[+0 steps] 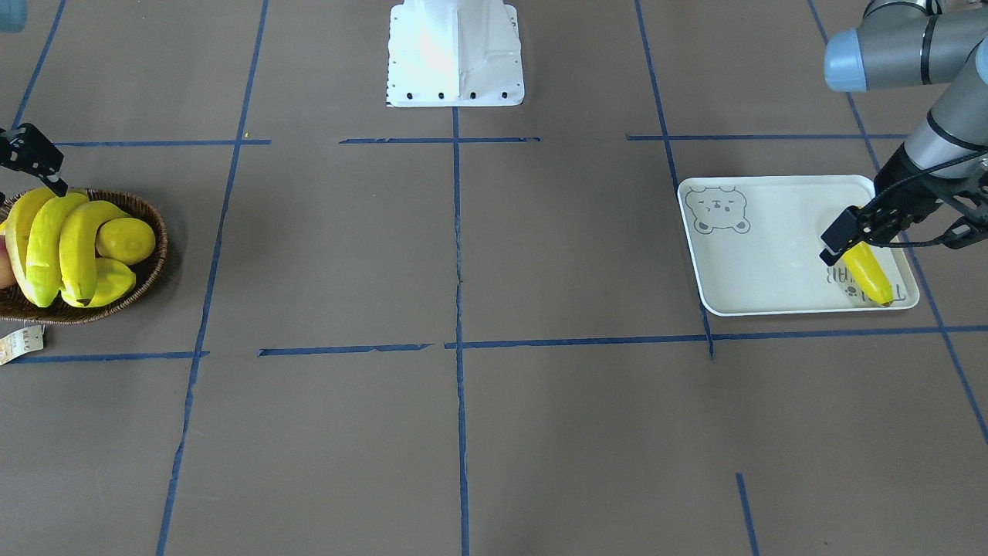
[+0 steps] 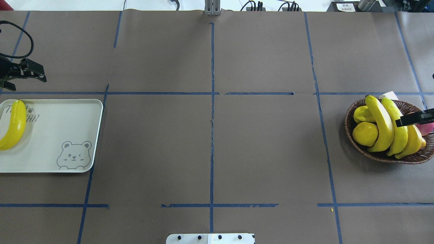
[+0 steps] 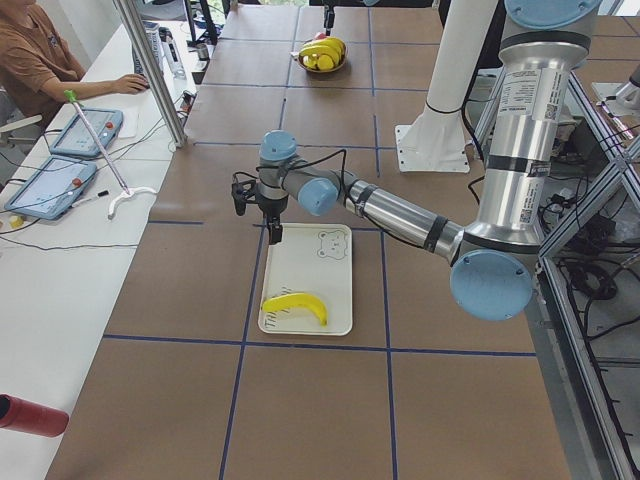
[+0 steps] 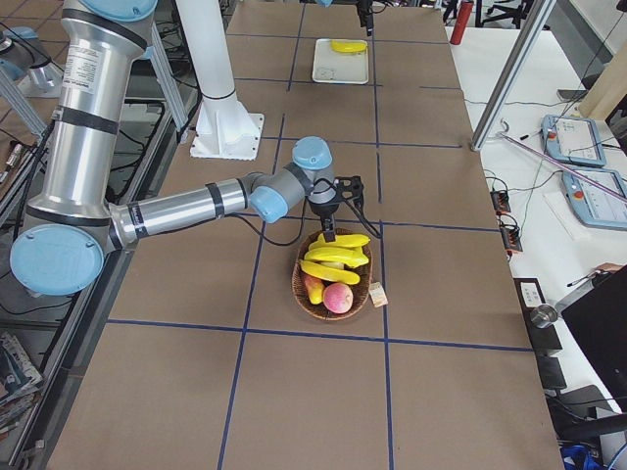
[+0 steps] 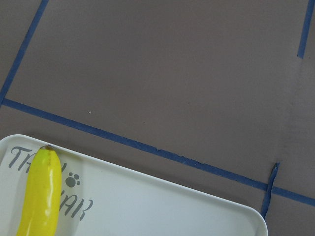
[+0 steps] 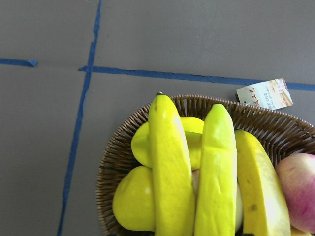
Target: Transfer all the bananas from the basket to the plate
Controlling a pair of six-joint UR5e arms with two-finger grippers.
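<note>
Where banana (image 2: pixel 13 125) lies across plate (image 2: pixel 61 118), left claw (image 2: pixel 43 75) seemingly wide; right claw (image 2: pixel 403 121): open.

Overhead camera behind the robot looking forward and down over the table (image 2: pixel 210 152), front camera opposite facing back, mirrored, both sharing plate (image 2: pixel 61 128) and basket (image 2: pixel 376 155), side cameras far off at either table end, left wrist camera close over the plate's corner, right wrist camera close over the basket
</note>
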